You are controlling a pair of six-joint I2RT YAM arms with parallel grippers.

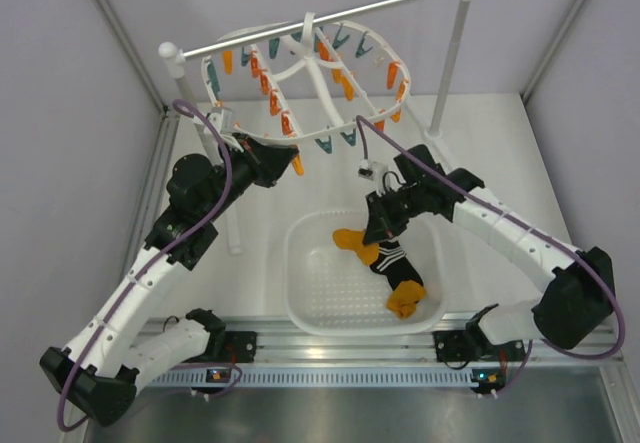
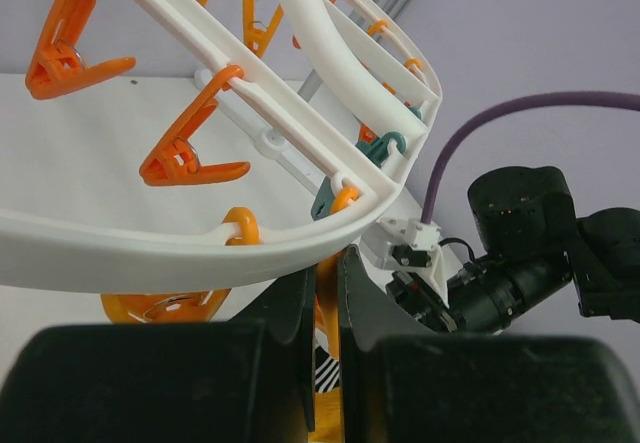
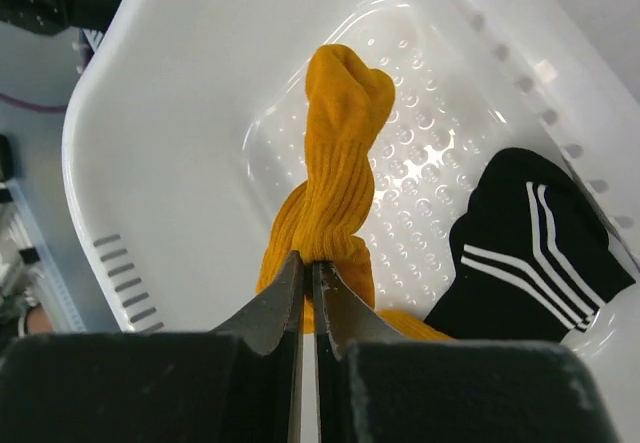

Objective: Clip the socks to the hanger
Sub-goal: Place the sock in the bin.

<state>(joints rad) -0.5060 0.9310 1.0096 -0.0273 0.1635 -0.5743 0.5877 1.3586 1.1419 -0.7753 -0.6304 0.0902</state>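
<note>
Quickly, left to right. Far left: left gripper [image 2: 322,263] up under the near-left rim of the hanger [image 2: 100,248], jaws squeezed fully together on an orange clothespin [image 1: 297,165] dangling just below that rim. More orange and teal pins along the same frame. Hanger itself up on the silver rod [image 1: 330,15] at the far side, tilted, hung by its central hook.

Centre, near side: white basket [image 3: 150,93] on the table, between the two arm bases.

Right of centre: right gripper [image 3: 310,261] over the basket's far part, jaws pinched tight on the mustard sock [image 3: 335,153]; sock hanging down from the fingertips, twisted, its free end in the air above the perforated basket floor.

Further right, inside the basket: black striped sock [image 3: 520,253] lying just beside the held one, not gripped. Nearer and right again: second mustard sock [image 1: 405,298] at the basket's near-right corner, touching the black one.
</note>
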